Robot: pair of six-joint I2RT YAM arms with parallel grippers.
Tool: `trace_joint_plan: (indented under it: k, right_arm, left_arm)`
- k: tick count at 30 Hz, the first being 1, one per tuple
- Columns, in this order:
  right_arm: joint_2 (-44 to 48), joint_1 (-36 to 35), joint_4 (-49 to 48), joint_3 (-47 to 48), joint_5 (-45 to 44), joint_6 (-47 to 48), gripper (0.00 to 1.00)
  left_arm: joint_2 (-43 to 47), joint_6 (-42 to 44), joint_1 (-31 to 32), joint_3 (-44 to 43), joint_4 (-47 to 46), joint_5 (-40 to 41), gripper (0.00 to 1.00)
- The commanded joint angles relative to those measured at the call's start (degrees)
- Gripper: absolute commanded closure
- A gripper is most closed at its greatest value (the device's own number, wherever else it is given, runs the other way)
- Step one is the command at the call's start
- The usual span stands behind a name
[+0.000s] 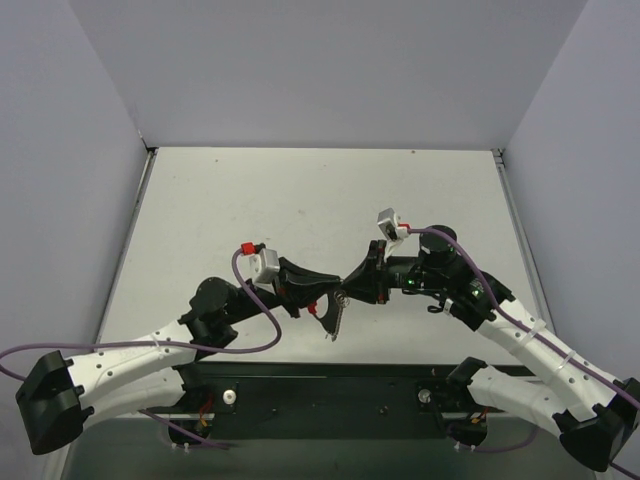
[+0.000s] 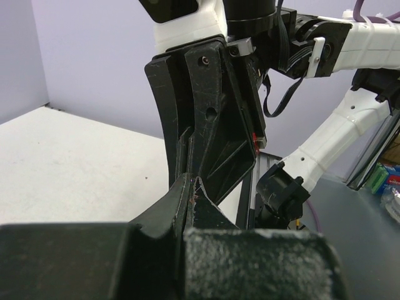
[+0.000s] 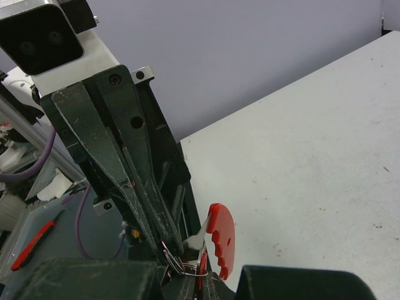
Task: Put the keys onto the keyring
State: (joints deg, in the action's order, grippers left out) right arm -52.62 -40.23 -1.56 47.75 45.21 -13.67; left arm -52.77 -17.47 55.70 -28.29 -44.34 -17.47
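Both grippers meet tip to tip above the near middle of the table point(image 1: 300, 200). My left gripper point(image 1: 323, 299) is shut; in the right wrist view its fingers point(image 3: 134, 181) pinch the thin silver wire of the keyring point(image 3: 181, 265). A red notched tag point(image 3: 220, 240) stands beside it. A flat silver key point(image 3: 195, 241) hangs from the keyring beside my right gripper point(image 3: 201, 286), which is shut. From above, a red bit point(image 1: 316, 310) and a silver piece point(image 1: 335, 322) hang under the tips. The left wrist view shows both shut grippers.
White walls enclose the table on the left, back and right. The arms' black base rail point(image 1: 330, 385) runs along the near edge. Purple cables point(image 1: 255, 300) loop beside both wrists.
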Motion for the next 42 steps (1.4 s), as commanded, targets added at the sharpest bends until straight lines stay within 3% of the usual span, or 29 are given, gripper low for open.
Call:
trace_joint_plan:
  k: [1, 14, 28, 29, 30, 33, 36, 39, 42]
  right_arm:
    - [-0.38, -0.64, -3.36, 1.30, 2.86, 1.63, 1.00]
    - [-0.46, -1.26, -3.18, 2.00, 3.83, 2.25, 1.00]
    - [-1.87, -3.01, -3.37, 3.75, 1.55, 2.95, 1.00]
    - [-2.05, -3.19, -2.32, 4.11, 0.50, 3.47, 0.96]
    - [-1.96, -3.28, -1.35, 4.46, -0.46, 4.00, 0.82]
    - [0.32, -3.37, 0.77, 3.85, -3.45, 5.49, 0.55]
    - [4.88, -3.28, 3.75, 2.88, -7.57, 7.34, 0.37]
    - [10.68, -3.19, 6.21, 2.26, -11.44, 9.80, 0.27]
    - [15.26, -3.19, 8.76, 3.31, -13.21, 11.91, 0.24]
  left_arm:
    - [-0.40, -1.86, -0.24, -0.36, -9.80, -1.95, 1.00]
    - [-5.58, -6.69, -0.68, 0.17, -21.92, -3.53, 1.00]
    - [-10.59, -9.24, -0.77, -1.68, -26.41, -5.55, 1.00]
    - [-10.42, -9.24, -0.77, -1.68, -26.68, -5.55, 1.00]
    - [-10.25, -9.07, -0.77, -1.59, -26.59, -5.38, 1.00]
    - [-8.32, -8.02, -1.03, -1.50, -24.14, -5.03, 1.00]
    - [-5.59, -6.09, -1.65, -1.50, -19.48, -4.68, 1.00]
    - [-2.60, -4.68, -2.44, -0.98, -15.52, -4.32, 1.00]
    - [0.12, -3.80, -3.14, -0.62, -12.71, -3.97, 1.00]
